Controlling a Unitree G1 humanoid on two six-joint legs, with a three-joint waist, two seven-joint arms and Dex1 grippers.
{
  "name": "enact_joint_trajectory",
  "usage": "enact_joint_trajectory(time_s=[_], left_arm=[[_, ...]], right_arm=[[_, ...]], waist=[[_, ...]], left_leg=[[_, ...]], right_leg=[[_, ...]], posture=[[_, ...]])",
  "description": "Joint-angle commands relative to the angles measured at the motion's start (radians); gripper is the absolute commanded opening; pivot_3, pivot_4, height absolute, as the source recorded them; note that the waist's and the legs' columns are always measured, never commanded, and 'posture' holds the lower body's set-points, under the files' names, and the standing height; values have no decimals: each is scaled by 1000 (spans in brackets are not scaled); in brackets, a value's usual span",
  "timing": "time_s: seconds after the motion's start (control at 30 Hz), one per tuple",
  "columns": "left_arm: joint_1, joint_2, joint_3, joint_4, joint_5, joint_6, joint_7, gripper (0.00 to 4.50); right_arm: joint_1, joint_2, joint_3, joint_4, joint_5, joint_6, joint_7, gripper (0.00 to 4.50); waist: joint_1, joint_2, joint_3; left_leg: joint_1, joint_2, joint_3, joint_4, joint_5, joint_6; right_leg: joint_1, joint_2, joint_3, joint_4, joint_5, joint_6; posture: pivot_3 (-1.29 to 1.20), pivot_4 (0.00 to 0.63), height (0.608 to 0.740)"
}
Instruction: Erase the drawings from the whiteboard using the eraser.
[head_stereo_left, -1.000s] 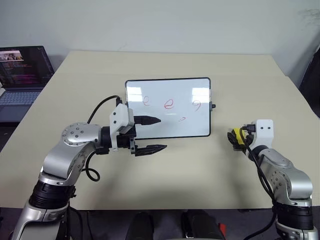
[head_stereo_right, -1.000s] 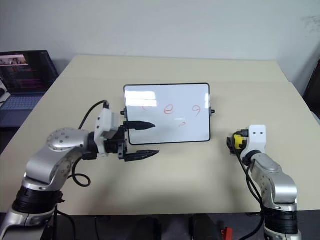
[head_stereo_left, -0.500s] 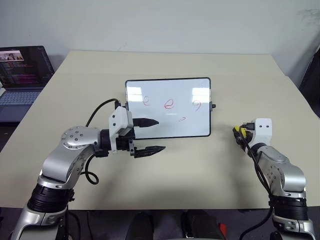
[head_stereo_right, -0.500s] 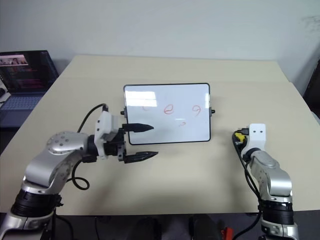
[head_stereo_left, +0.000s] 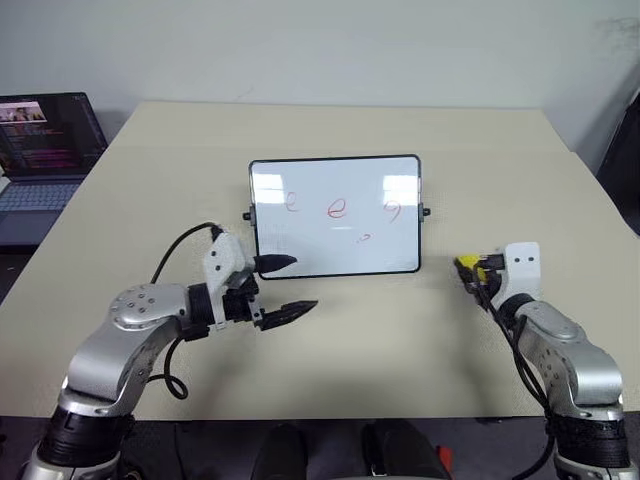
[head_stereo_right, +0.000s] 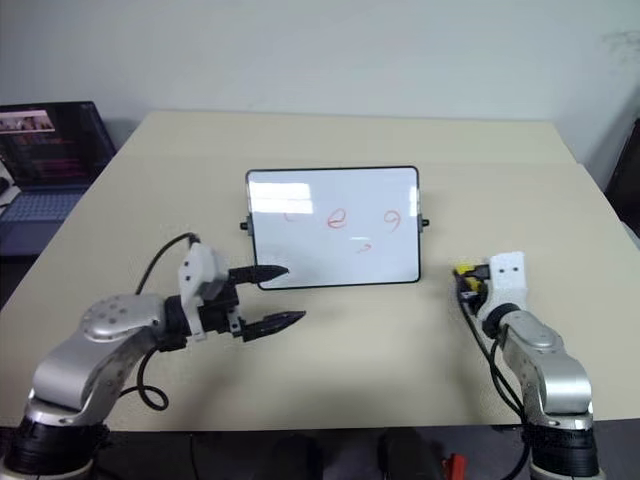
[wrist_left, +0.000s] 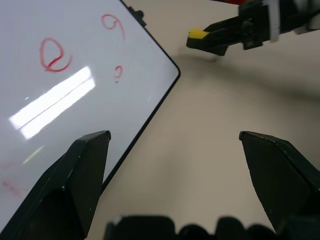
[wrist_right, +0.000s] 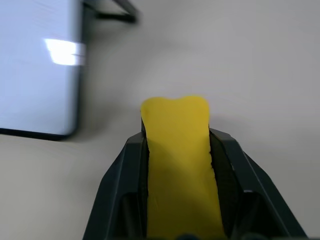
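The whiteboard stands in the middle of the table, white with a thin black frame. Red drawings run across its upper half, with a small squiggle below them. My right gripper hovers to the right of the board, shut on the yellow eraser, which sticks out between the two black fingers and is lifted off the table. My left gripper stands open at the board's near left corner, its upper finger over the frame. The left wrist view shows the board's corner and the yellow eraser tip.
An open laptop sits at the far left beside the table. The beige table stretches wide in front of and behind the board. A cable loops from my left wrist.
My right gripper closed on the eraser and lifted it slightly toward the board. My left arm drew back and to the left, staying open.
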Motion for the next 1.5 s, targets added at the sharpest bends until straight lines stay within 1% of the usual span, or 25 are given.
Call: enact_joint_trajectory(time_s=[0.03,0.1,0.2,0.3,0.4,0.47,0.53,0.6,0.8,0.83,0.9,1.03,1.13,1.23,1.3,1.37,1.5], left_arm=[[58,13,87,-59,-22,15,42,4500],[114,32,104,-79,-14,10,32,4500],[144,35,144,-86,-22,19,58,4500],[152,35,180,-71,-2,20,101,4500],[139,19,215,-48,30,0,162,4500],[128,16,226,-39,28,-3,176,4500],[105,17,234,-27,14,6,181,4500],[94,32,217,-17,31,-4,169,4500],[73,66,197,23,74,-10,155,4500],[58,68,194,38,81,-12,156,4500],[31,68,190,54,81,-11,155,4500],[19,70,182,62,78,-11,137,4500],[15,67,175,67,81,-14,134,4500],[-2,74,157,65,75,-8,113,4500],[-4,78,158,65,73,-5,107,4500],[-4,83,163,68,72,-1,100,4500],[2,84,162,67,71,-3,93,4500]], right_arm=[[-22,-84,107,-141,21,-2,126,1351],[-61,-104,152,-157,13,1,145,1331],[-150,-106,239,-143,-24,-17,172,1329],[-249,-71,334,-79,-68,-53,194,1327],[-398,10,452,77,-163,-122,193,1327],[-453,47,475,144,-193,-147,196,1327],[-553,108,498,270,-241,-200,187,1326],[-662,163,534,425,-300,-272,191,1326],[-849,253,537,733,-390,-432,210,1326],[-881,266,530,788,-397,-455,213,1326],[-937,288,516,893,-418,-507,201,1326],[-996,312,522,1048,-471,-589,187,1325],[-1012,326,529,1114,-498,-622,204,1322],[-986,320,568,1112,-512,-594,334,1321],[-976,320,567,1107,-522,-591,357,1320],[-994,332,543,1131,-539,-618,301,1320],[-1059,361,486,1213,-581,-710,101,1320]], waist=[[2,0,0],[1,-1,0],[3,-1,0],[3,-1,0],[1,-1,0],[2,-1,0],[3,-1,0],[3,-1,0],[4,-1,0],[4,-2,0],[4,-2,0],[3,-2,0],[3,-2,0],[3,-2,0],[3,-2,0],[3,-1,0],[2,-1,0]], left_leg=[[0,0,0,0,0,0],[0,0,0,0,0,0],[0,0,0,0,0,0],[0,0,0,1,0,0],[0,0,0,1,0,0],[0,0,0,1,0,0],[-1,0,0,1,0,0],[-2,0,0,1,0,0],[-3,1,-1,0,0,0],[-4,1,-1,0,0,0],[-12,0,-1,2,0,0],[-14,1,-1,3,0,0],[-15,1,-1,3,0,0],[-14,1,-2,3,0,0],[-14,0,-2,4,0,0],[-13,0,-2,6,0,0],[-13,1,-3,12,0,0]], right_leg=[[1,0,-1,0,0,0],[1,0,-1,-1,0,0],[1,-1,-1,0,0,0],[1,-1,-2,0,0,0],[1,0,-2,0,0,0],[0,0,-1,0,0,0],[0,-1,-2,-1,3,-5],[-1,-1,-2,0,3,-5],[-3,-2,-3,-1,3,-6],[-4,-2,-3,0,3,-6],[-11,-3,-3,2,4,-6],[-12,-4,-3,2,4,-7],[-12,-4,-3,2,4,-7],[-12,-4,-4,3,4,-7],[-12,-4,-3,5,4,-7],[-12,-4,-3,8,4,-7],[-13,-4,-3,15,4,-7]], posture=[[0,150,740],[0,150,740],[0,150,740],[0,150,740],[0,150,740],[0,150,740],[0,150,740],[0,150,740],[0,150,740],[0,150,740],[0,150,740],[0,150,740],[0,150,740],[0,150,740],[0,150,740],[0,150,740],[0,150,740]])
